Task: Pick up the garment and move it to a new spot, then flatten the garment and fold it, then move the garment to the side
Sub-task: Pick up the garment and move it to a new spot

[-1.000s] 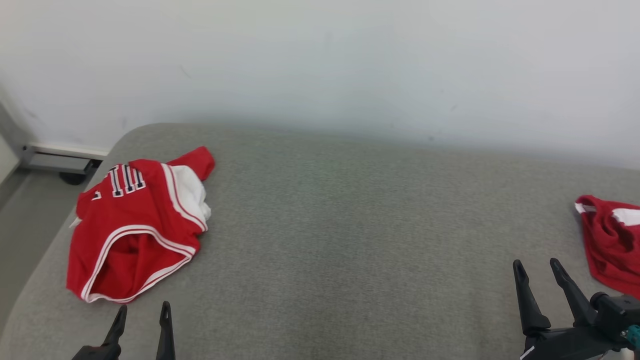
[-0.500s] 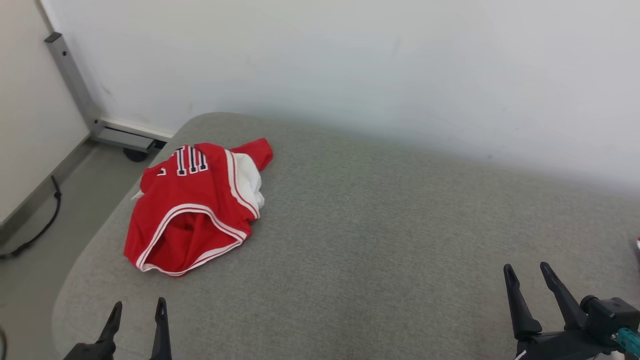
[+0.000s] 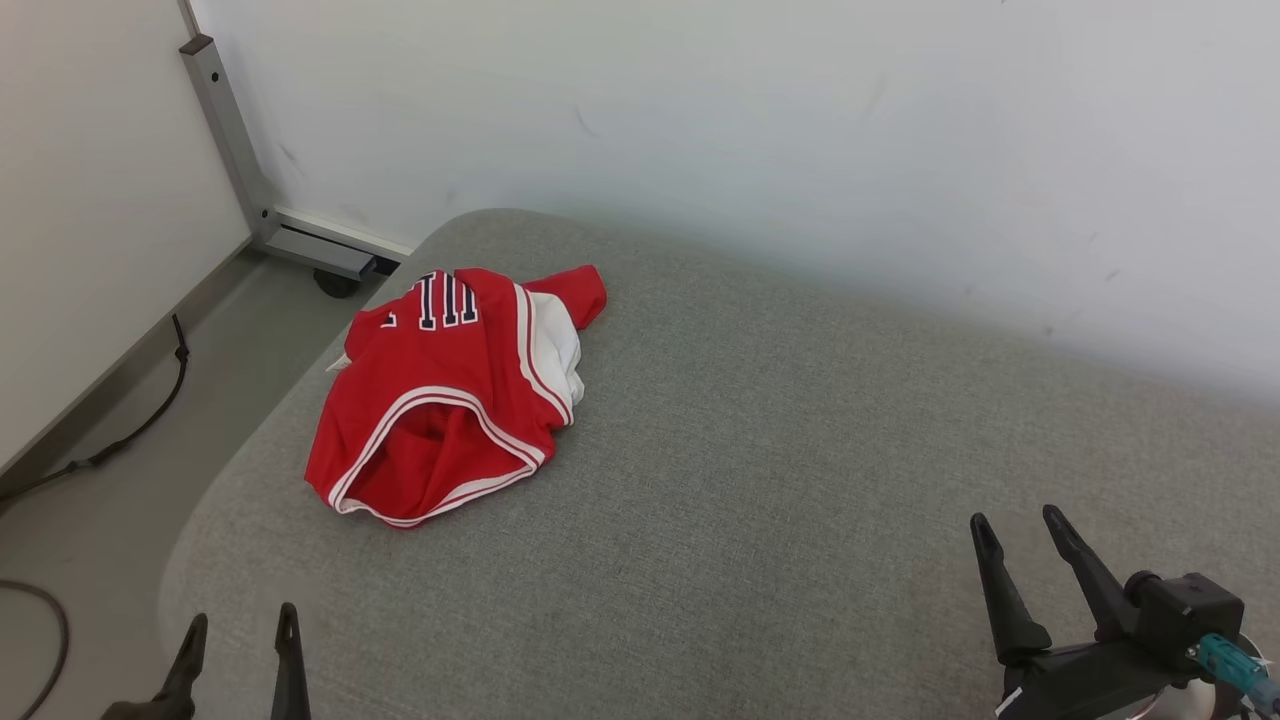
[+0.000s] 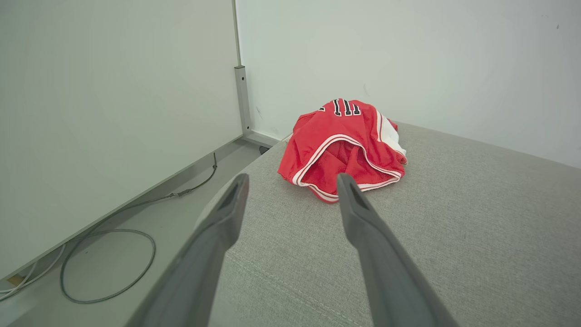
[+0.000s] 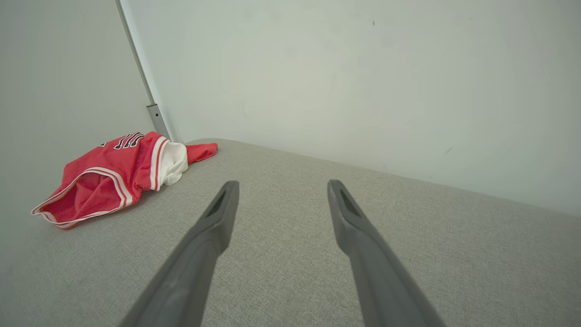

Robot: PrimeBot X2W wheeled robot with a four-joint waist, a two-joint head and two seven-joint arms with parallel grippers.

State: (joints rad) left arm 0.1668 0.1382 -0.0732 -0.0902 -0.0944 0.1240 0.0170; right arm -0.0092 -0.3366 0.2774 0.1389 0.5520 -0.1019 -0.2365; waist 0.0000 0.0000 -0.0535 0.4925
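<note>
Red garment (image 3: 440, 400) with white trim and dark lettering lies crumpled near the far left corner of the grey fabric-covered bench (image 3: 760, 480), one banded opening facing the robot. Left end effector (image 3: 243, 615) is at the near left edge, fingers spread and empty, short of the garment. Right end effector (image 3: 1015, 516) is at the near right, fingers likewise apart, holding nothing, well apart from the garment. A cable (image 3: 120, 440) lies on the floor.
</note>
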